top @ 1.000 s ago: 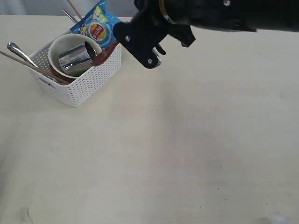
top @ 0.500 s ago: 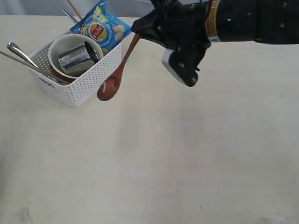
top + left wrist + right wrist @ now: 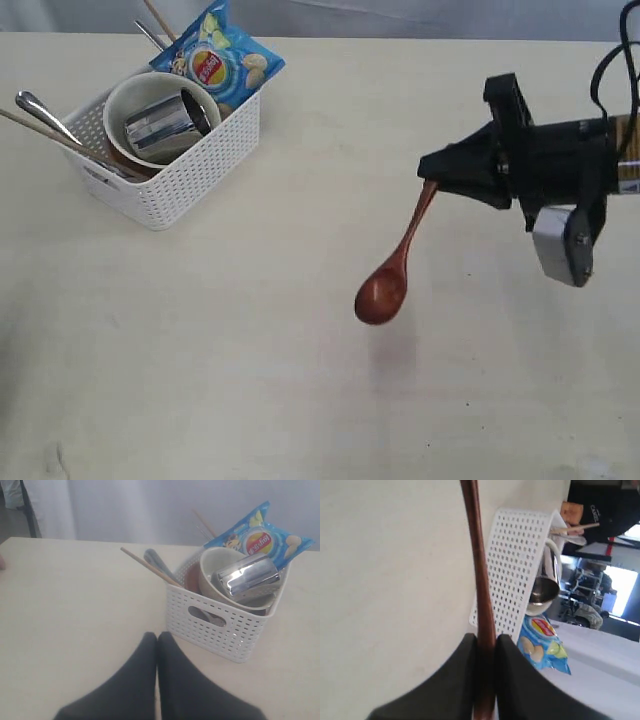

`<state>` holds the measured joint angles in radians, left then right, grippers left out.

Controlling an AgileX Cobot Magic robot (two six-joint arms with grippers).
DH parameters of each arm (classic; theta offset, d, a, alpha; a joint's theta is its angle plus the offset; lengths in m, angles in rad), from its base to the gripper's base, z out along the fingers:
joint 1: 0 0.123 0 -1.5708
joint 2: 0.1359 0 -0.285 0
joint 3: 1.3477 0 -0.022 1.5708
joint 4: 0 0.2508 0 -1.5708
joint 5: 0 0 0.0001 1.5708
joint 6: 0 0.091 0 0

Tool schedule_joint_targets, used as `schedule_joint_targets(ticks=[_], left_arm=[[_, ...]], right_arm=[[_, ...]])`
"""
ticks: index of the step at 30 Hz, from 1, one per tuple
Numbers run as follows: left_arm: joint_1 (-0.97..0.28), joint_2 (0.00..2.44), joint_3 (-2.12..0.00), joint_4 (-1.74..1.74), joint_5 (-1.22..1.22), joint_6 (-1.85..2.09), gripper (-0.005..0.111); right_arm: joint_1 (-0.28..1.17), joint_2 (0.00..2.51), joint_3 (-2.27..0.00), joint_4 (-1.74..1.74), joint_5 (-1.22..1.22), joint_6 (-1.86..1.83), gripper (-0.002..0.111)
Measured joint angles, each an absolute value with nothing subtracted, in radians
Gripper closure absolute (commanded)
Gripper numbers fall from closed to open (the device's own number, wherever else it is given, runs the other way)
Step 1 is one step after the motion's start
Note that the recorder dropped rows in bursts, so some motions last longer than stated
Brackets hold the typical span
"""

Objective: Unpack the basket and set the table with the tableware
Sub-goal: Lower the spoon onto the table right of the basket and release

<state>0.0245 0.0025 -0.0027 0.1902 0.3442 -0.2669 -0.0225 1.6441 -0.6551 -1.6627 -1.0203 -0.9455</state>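
Spoon [image 3: 398, 262] held over bare table [image 3: 250, 390], right of centre frame.
Right gripper [image 3: 432, 172] pinches the handle end so the head hangs down, clear of the surface, apparently for laying flat. Basket [image 3: 190, 180], upper left, holds the steel cup [image 3: 160, 122] and cream bowl [image 3: 125, 98]. Left gripper [image 3: 157, 647] is closed and empty.

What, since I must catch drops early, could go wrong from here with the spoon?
1. The right fingers pinch the spoon only near its handle end, so it may swivel or slip.
2. Its bowl end hangs lowest; lowered like this, it would meet the table first and could lever the handle loose.
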Motion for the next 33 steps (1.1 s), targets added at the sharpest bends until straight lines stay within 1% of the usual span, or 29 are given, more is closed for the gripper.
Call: schedule_joint_targets(ticks=[4,8,15,18,22,33], left_arm=[[0.025,0.003,-0.003,0.190,0.344,-0.267,0.107],[0.025,0.003,-0.003,0.190,0.344,-0.267,0.107],[0.025,0.003,-0.003,0.190,0.344,-0.267,0.107],[0.025,0.003,-0.003,0.190,0.344,-0.267,0.107],[0.025,0.003,-0.003,0.190,0.344,-0.267,0.107],[0.025,0.003,-0.003,0.190,0.344,-0.267,0.107]], right_arm=[[-0.016,1.651,-0.618,-1.725,-1.003,-1.004,0.109],[0.012,1.722,-0.618,-1.740,-0.850,-1.196,0.109],[0.039,1.783,-0.618,-1.740,-0.856,-1.294,0.109],[0.071,1.792,-0.620,-1.739,-0.843,-1.308,0.109],[0.120,1.806,-0.643,-1.737,-0.763,-1.315,0.109],[0.132,1.815,-0.652,-1.698,-0.587,-1.245,0.108]])
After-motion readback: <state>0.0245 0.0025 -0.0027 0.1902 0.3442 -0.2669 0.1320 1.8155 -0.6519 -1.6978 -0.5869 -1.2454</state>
